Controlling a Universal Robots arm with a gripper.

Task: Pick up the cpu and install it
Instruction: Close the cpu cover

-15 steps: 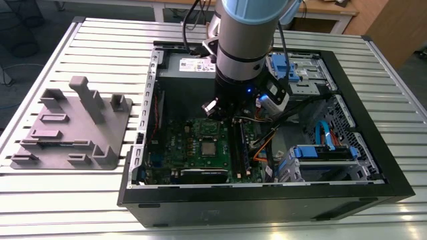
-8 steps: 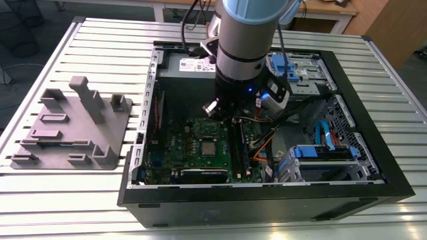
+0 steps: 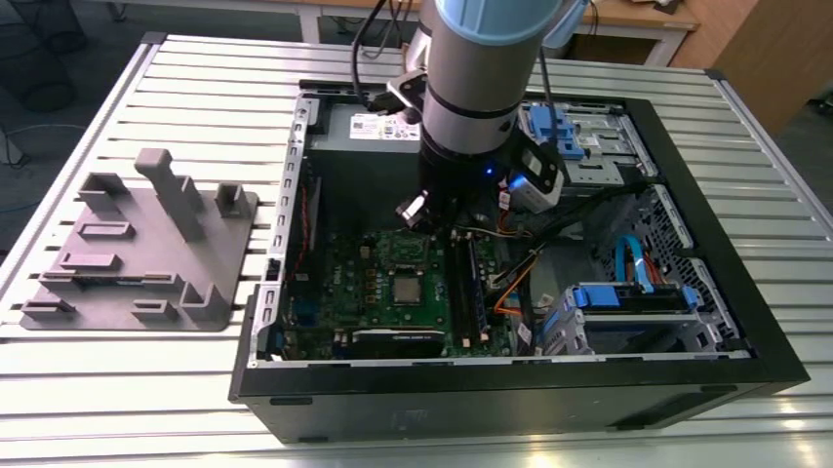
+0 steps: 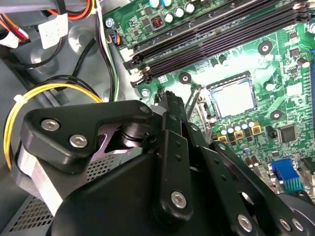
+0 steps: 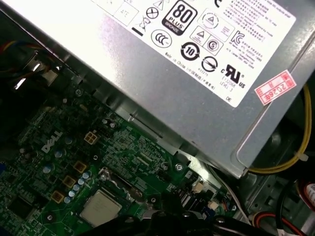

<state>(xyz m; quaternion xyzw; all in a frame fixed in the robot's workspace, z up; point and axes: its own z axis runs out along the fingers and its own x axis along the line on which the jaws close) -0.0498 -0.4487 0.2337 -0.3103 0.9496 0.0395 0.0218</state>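
Observation:
The cpu, a small square chip with a pale silver top, lies flat in the socket on the green motherboard inside the open computer case. It shows again in both wrist views. My gripper hangs above the board, a little behind the socket and apart from the cpu. Its black linkage ends close to a thin metal socket lever that stands up beside the socket. Nothing is seen held in it. Its dark tips sit just past the socket's edge.
A grey plastic tray with upright posts lies on the slatted table at the exterior view's left. Around the board stand the case walls. The silver power supply, black memory slots, drive bays and loose cables crowd the arm.

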